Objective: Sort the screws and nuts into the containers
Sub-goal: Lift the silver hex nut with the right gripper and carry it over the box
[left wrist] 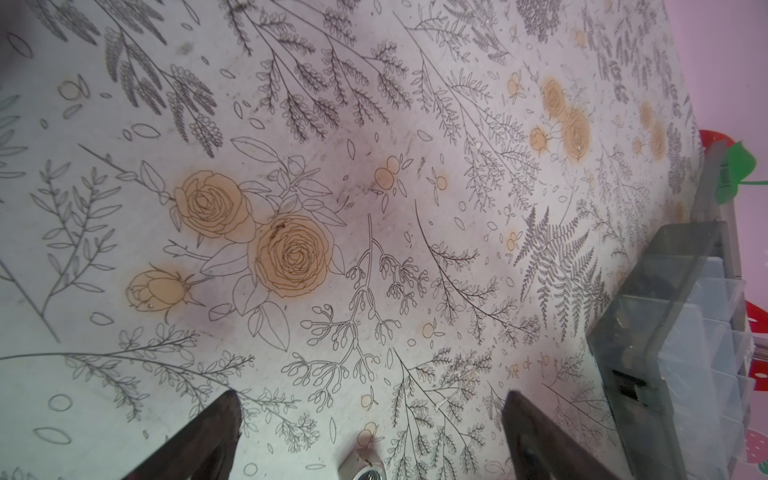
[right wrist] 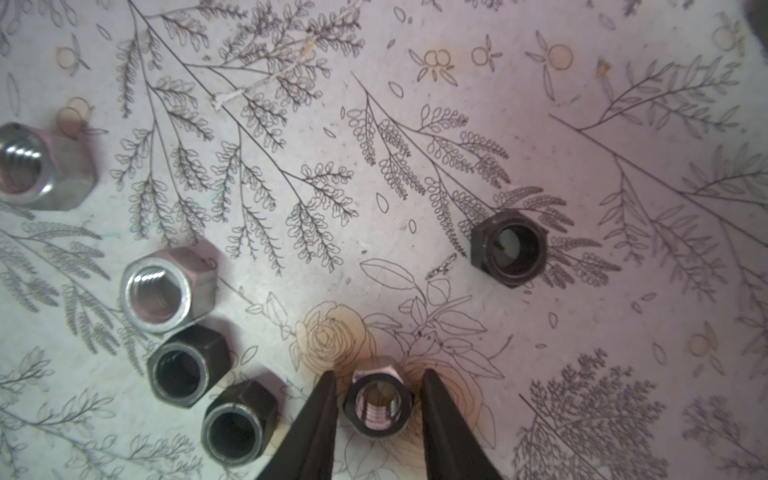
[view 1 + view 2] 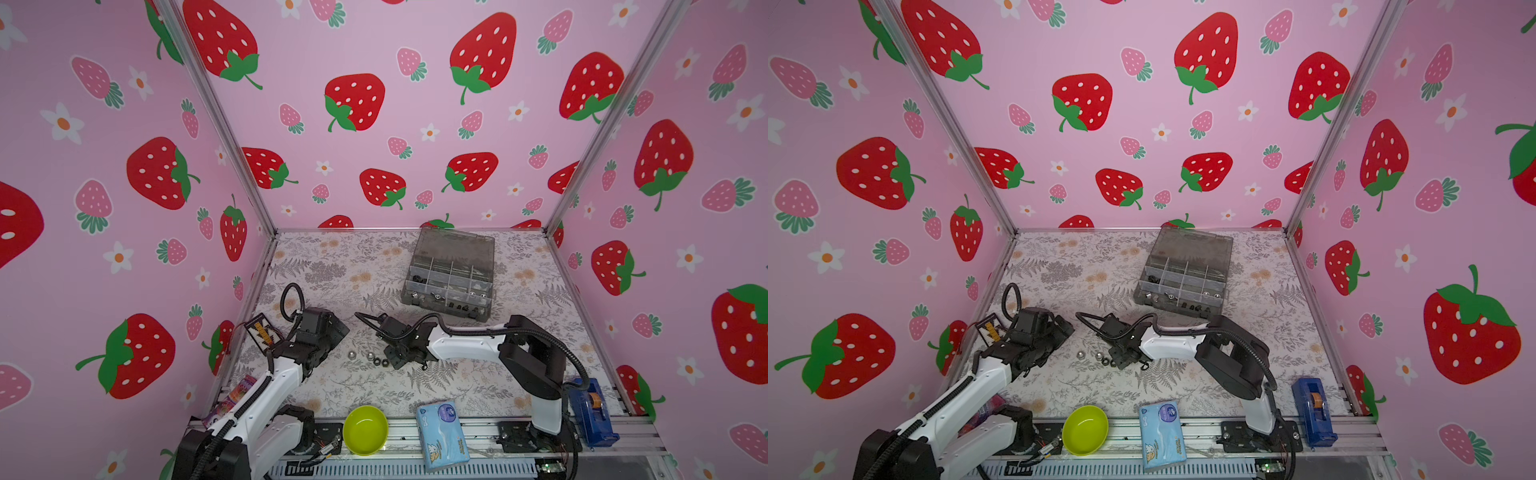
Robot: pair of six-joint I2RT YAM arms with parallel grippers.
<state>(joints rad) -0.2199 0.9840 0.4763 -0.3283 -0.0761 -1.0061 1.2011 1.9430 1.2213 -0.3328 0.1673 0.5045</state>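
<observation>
Floral mat (image 2: 415,124): silver threaded nut (image 2: 378,407) inside right claw (image 2: 379,372).

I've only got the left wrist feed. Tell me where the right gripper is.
Observer: The right gripper is down at the table, its open jaws straddling a hex nut with a small gap on either side.
Operator: Count the other loose nuts near it.
Observer: Five in the right wrist view: two silver nuts, two dark nuts, and one black nut lying apart.
Operator: Report on the organizer box.
Observer: In a top view the organizer box sits at the back right with its lid open, and several compartments hold pieces.
</observation>
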